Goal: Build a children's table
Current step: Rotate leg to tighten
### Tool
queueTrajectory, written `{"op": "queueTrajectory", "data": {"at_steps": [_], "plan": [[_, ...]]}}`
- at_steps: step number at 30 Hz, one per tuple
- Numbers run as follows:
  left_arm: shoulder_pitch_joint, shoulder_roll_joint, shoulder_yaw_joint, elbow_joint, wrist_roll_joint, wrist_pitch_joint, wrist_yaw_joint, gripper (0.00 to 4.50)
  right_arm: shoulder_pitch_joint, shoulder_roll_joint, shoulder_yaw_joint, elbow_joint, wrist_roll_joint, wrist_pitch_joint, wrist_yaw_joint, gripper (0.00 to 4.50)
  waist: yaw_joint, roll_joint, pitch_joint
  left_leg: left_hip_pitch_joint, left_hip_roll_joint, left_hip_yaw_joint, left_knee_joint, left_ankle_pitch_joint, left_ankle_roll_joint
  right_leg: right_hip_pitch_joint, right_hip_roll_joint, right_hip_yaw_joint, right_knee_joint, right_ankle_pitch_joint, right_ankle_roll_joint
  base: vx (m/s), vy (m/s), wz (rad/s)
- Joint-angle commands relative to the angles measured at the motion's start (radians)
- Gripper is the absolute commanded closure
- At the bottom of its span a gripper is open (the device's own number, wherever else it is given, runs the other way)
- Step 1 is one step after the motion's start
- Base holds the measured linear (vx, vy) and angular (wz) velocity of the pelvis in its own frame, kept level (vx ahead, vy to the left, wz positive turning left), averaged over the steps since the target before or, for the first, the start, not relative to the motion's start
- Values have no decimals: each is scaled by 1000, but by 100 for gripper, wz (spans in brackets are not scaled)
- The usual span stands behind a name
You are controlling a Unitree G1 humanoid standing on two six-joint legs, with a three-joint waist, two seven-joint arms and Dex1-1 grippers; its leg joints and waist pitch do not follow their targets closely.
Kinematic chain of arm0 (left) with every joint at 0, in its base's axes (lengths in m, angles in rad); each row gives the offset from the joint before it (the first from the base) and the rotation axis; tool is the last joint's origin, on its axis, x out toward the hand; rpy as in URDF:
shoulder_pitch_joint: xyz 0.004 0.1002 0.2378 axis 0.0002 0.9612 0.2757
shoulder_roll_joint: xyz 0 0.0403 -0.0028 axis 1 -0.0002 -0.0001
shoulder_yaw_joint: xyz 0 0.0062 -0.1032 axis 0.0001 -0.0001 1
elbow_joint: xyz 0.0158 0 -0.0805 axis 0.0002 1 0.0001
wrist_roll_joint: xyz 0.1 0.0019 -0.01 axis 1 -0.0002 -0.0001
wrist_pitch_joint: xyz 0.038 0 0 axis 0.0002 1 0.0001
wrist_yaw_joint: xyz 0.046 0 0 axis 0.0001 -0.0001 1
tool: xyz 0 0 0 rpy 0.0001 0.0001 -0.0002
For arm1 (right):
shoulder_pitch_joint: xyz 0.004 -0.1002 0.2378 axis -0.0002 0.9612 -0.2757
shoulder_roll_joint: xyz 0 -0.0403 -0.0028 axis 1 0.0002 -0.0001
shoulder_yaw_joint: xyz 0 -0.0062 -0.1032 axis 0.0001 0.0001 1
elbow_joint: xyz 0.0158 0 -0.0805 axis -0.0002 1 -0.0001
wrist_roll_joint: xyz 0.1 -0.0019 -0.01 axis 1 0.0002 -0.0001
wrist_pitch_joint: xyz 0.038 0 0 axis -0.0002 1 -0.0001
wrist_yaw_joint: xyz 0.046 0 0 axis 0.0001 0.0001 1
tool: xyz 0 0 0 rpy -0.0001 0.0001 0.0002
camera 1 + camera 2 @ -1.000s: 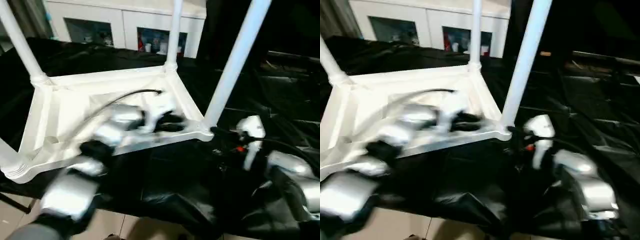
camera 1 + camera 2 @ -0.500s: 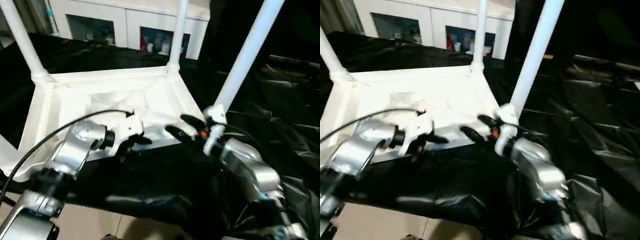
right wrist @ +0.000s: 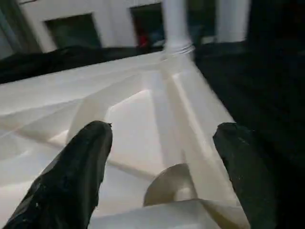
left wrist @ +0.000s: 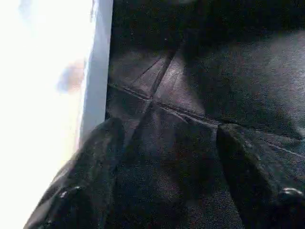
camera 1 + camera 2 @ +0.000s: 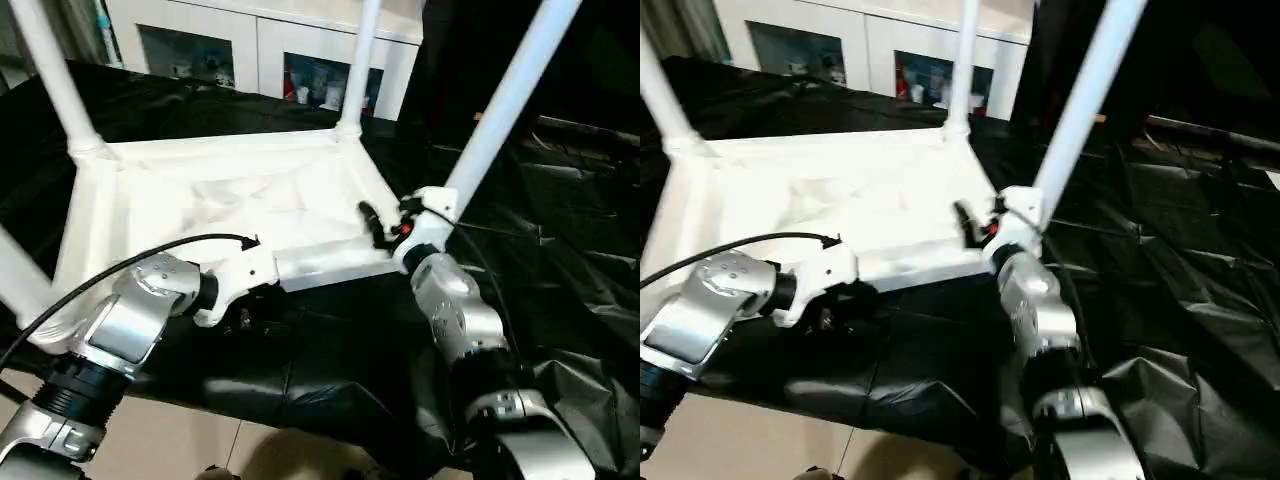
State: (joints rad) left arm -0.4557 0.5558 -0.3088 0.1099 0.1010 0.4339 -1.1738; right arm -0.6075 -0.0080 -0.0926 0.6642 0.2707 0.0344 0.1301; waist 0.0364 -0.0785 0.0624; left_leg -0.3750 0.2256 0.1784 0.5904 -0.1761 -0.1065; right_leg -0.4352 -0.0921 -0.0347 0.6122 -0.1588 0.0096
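Note:
The white children's table lies upside down on the black-draped work table, its ribbed underside point(image 5: 200, 200) facing up. Its legs stand upward from the corner sockets: a far left one point(image 5: 50, 70), a far one point(image 5: 362, 60), a near right one point(image 5: 505, 95), and part of a near left one point(image 5: 18, 275). My left gripper point(image 5: 243, 320) is open, low beside the top's near edge, over black cloth point(image 4: 167, 138). My right gripper point(image 5: 377, 225) is open at the near right corner socket, its fingers point(image 3: 90, 157) spread over the ribbed underside point(image 3: 143, 109).
Black sheeting point(image 5: 570, 260) covers the work table, crumpled at the right. White cabinets with glass doors point(image 5: 250, 50) stand behind. The work table's front edge drops to a light floor point(image 5: 200, 440). A black cable point(image 5: 120, 270) loops over my left forearm.
My left gripper has dropped from over the top's near rim to the black cloth just in front of it. My right gripper has moved up to the near right corner socket.

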Motion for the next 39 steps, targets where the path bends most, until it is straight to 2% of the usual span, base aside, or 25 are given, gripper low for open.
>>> {"op": "queueTrajectory", "data": {"at_steps": [1, 6, 11, 13, 17, 27, 35, 39], "plan": [[9, 24, 0, -9, 33, 1, 30, 75, -13, -38, -83, 43, -5, -47, -80, 70, -11, 10, -67, 17, -10, 20, -70, -220, -24, 45, -11, 26, -59, -232, -142, 0, 0, 0], [15, 35, -11, -3, 59, -38, 51, 41, -38, -56, -99, 95, -17, -101, -131, 70, -10, 11, -70, 13, -12, 19, -68, -193, -21, 48, -9, 23, -54, -198, -137, 0, 0, 0], [22, 55, -26, 6, 98, -105, 104, 3, -49, -75, -114, 126, -27, -145, -158, 70, -9, 10, -75, 10, -12, 19, -64, -159, -10, 52, -9, 22, -46, -143, -148, 0, 0, 0], [27, 57, -24, 3, 100, -114, 123, 3, -50, -79, -126, 138, -29, -159, -169, 70, -8, 12, -76, 11, -12, 21, -63, -150, -5, 51, -7, 22, -44, -124, -157, 0, 0, 0], [47, 62, -17, -2, 111, -162, 154, 3, -33, -94, -136, 135, -37, -181, -189, 70, -6, 13, -77, 8, -12, 20, -62, -146, -4, 54, -7, 21, -42, -119, -153, 0, 0, 0], [97, 89, -6, 16, 126, -236, 222, 3, -22, -148, -175, 153, -42, -230, -231, 70, -8, 13, -76, 7, -14, 19, -60, -203, -15, 50, -7, 19, -50, -197, -136, 0, 0, 0], [113, 120, 4, 43, 139, -278, 249, 3, -25, -205, -206, 179, -39, -249, -250, 70, -9, 11, -76, 5, -15, 18, -57, -216, -15, 48, -5, 19, -52, -228, -129, 0, 0, 0], [117, 136, 24, 69, 130, -310, 263, 3, -31, -220, -211, 192, -34, -247, -230, 70, -11, 11, -75, 4, -16, 17, -56, -246, -21, 45, -5, 18, -54, -263, -123, 0, 0, 0]]}}
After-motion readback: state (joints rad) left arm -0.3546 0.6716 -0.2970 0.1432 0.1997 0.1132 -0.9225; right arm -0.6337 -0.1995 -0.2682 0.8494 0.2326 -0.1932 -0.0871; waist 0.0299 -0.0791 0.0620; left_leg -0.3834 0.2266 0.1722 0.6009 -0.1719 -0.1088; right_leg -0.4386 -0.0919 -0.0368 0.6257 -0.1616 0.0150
